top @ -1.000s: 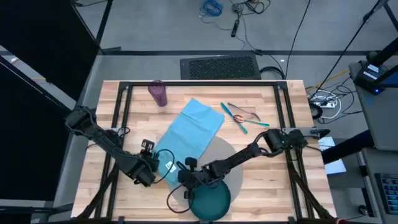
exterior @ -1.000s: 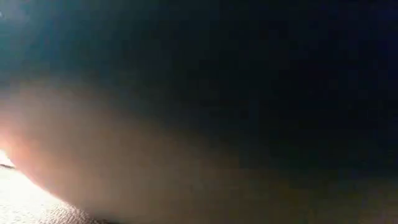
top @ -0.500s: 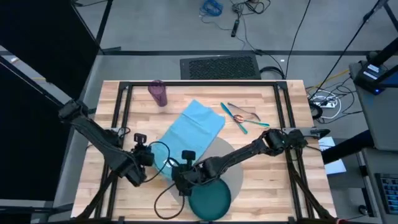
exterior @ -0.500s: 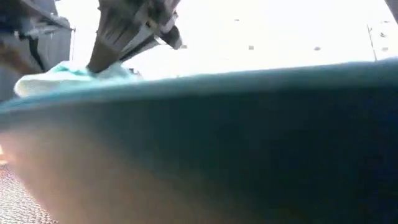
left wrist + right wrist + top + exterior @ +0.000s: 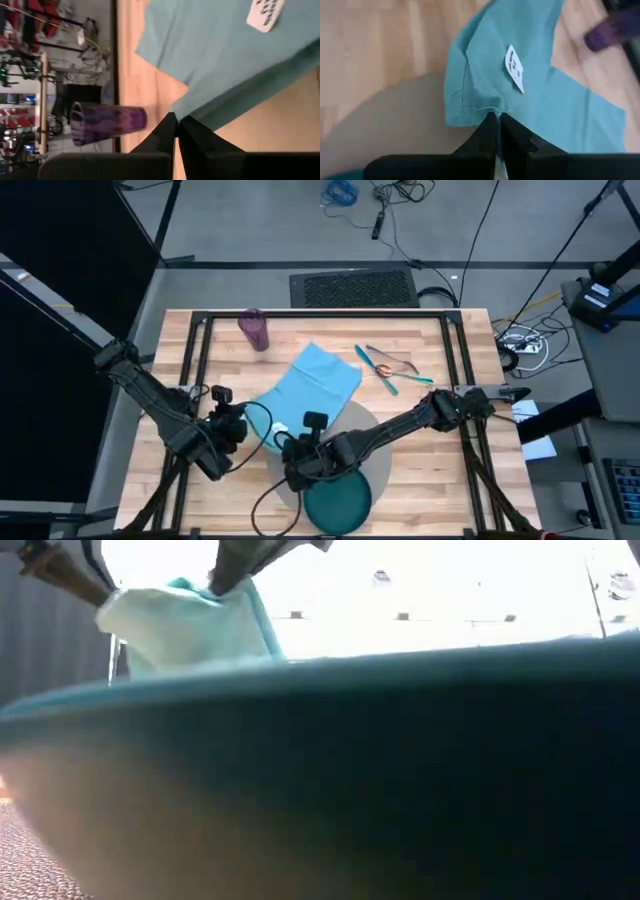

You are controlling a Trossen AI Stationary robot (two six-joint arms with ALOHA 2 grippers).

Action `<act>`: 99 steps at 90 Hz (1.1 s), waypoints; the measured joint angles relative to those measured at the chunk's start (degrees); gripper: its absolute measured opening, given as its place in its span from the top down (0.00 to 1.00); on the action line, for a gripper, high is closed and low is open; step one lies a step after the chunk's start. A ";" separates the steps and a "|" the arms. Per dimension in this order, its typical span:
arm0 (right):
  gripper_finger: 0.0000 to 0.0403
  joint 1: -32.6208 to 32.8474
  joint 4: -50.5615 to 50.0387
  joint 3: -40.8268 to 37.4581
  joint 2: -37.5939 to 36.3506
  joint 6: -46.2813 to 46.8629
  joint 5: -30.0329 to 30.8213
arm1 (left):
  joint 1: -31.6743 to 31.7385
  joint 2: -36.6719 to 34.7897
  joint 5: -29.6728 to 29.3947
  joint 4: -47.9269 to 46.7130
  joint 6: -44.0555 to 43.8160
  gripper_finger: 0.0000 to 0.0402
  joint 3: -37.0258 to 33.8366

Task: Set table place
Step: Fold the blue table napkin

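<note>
Low view, nearest item: teal plate [image 5: 400, 770], rim filling the foreground, seated on the near part of the grey-beige mat [image 5: 380, 465] by the desk [image 5: 450, 470] front edge. Behind the rim: light-blue napkin [image 5: 190, 625], near corners now raised clear of the surface, where half a second earlier the cloth lay low at the rim line. Left pincer [image 5: 176, 125]: closed on one near corner of the napkin. Right pincer [image 5: 496, 122]: closed on the other near corner, beside the white label [image 5: 514, 68]. Change noted: both pincers have risen and moved slightly away from the plate, carrying the cloth edge with them; far end of the napkin remains spread on the desk. Judgement: a fold or reposition of the napkin is under way, placement beside the plate not yet done. Farther off: teal-handled cutlery [image 5: 385, 370], loose at the right rear. Farthest: purple cup [image 5: 254, 330], upright, left rear corner.
</note>
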 joint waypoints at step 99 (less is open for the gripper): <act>1.00 -13.82 -6.31 -31.04 -21.72 0.83 -5.33 | 31.49 0.00 4.11 43.72 49.49 1.00 -7.37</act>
